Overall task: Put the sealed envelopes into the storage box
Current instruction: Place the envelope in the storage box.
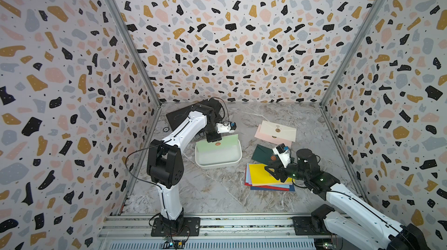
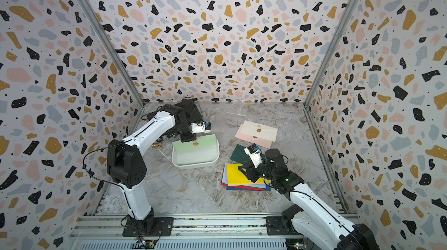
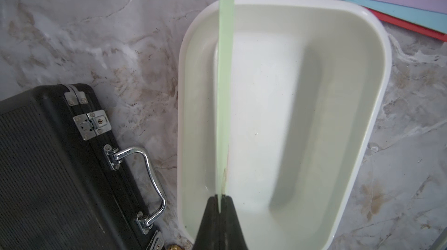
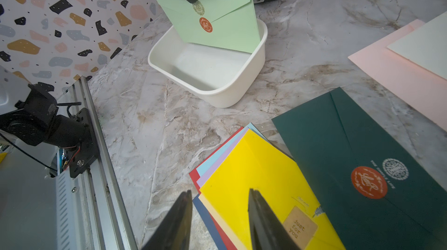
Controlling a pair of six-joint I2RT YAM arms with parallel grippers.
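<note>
Nearest the rail, the right tool (image 4: 219, 193) stood open over the near end of a fanned stack, its jaws apart with nothing between them; whether they touched paper I cannot tell. The yellow envelope (image 1: 260, 175) topped that stack, with lilac, light blue, red and navy edges showing beneath it. Just beyond and partly under the right arm lay the dark green envelope (image 1: 260, 152), flat on the desk (image 1: 217, 193), an orange seal on its flap.

To its left sat the box (image 1: 219, 165), white and otherwise bare inside. The left tool (image 3: 220, 196) was clamped on the top edge of the pale green envelope (image 4: 225, 26), which hung upright, a little tilted, with its lower edge down inside the box near the far wall. I cannot tell whether that edge touched the bottom.

Farther back on the right, the cream envelope (image 1: 280, 130) lay across the pink envelope (image 1: 264, 138), both flat. At the far left, beside the box, stood the black case (image 3: 48, 164), mostly hidden behind the left arm in both top views.
</note>
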